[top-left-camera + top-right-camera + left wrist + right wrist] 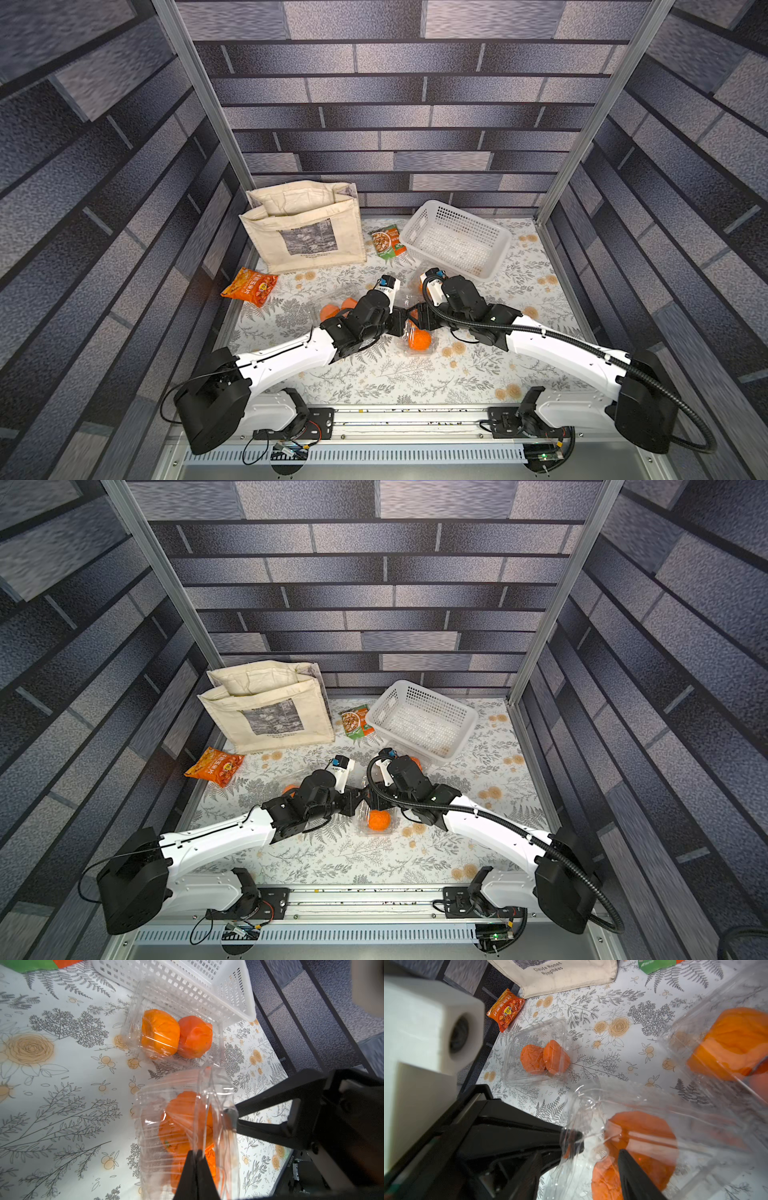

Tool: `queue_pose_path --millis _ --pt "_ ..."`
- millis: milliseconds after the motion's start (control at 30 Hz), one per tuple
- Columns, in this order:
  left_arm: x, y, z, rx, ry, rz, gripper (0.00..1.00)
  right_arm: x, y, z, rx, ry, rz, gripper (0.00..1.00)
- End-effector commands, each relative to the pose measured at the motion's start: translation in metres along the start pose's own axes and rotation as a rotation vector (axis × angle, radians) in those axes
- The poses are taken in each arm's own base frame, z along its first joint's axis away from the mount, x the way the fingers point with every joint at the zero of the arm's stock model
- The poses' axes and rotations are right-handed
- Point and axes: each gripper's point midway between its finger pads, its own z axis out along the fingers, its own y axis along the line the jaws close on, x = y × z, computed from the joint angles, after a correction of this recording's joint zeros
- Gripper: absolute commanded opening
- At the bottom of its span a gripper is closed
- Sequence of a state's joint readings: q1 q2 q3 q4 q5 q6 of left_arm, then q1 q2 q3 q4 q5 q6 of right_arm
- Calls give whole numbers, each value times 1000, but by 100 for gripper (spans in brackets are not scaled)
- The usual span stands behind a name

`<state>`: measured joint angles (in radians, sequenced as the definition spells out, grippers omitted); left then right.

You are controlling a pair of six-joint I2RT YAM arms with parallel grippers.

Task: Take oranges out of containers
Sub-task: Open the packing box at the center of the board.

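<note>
orange snack packet [249, 286] lies by the left edge of the desk [374, 374]. tote bag [303, 228] stands in the far-left corner.

left container [535, 1053]: left of desk centre, partly under the left arm in both top views. it lies flat and nothing grips it. two oranges [532, 1061] sit inside, touching each other.

middle container [182, 1126]: about desk centre, slightly toward the near edge, between the two arms. two oranges [641, 1142] sit inside; one shows clearly in both top views. the plastic is crumpled and one flap stands up, and lid and base can't be told apart there. left gripper [196, 1153]: jaws pressed together, pinching a thin plastic edge of this container. right gripper [231, 1115]: at the opposite edge, jaws spread. one finger tip lies over the nearer orange, the other finger is mostly hidden. it isn't closed on anything visible.

green packet [388, 241] lies near the far edge, between the tote bag and the basket.

right container [176, 1028]: right of centre, just beside the basket's near wall, contact unclear. the right arm mostly hides it in both top views. two oranges [160, 1032] sit inside, touching.

white basket [457, 241] sits toward the far-right corner.

all six oranges are inside containers.
</note>
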<state>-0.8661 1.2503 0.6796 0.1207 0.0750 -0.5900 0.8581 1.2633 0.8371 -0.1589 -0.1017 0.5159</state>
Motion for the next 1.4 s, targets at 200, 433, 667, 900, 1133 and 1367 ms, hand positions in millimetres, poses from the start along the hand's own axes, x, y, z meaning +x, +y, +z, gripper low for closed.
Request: queue_pose_path --millis 200,433,667,900,1133,1367 --pt "-40 -63 -26 176 -138 123 0 5 -1 12 71 48 -44 41" --pt "-35 -83 -26 209 -128 201 0 7 -2 19 91 63 -36 7" --pt "-33 -69 -20 138 -115 166 0 6 -4 15 86 24 -10 0" --pt "-38 -6 -24 -14 -126 -46 0 5 -16 -2 135 -30 -6 0" --pt "-43 49 -36 -151 -131 -135 0 13 -30 -17 175 -67 16 0" --pt "-37 61 -35 -152 -105 -157 0 18 -41 -39 215 -92 17 0"
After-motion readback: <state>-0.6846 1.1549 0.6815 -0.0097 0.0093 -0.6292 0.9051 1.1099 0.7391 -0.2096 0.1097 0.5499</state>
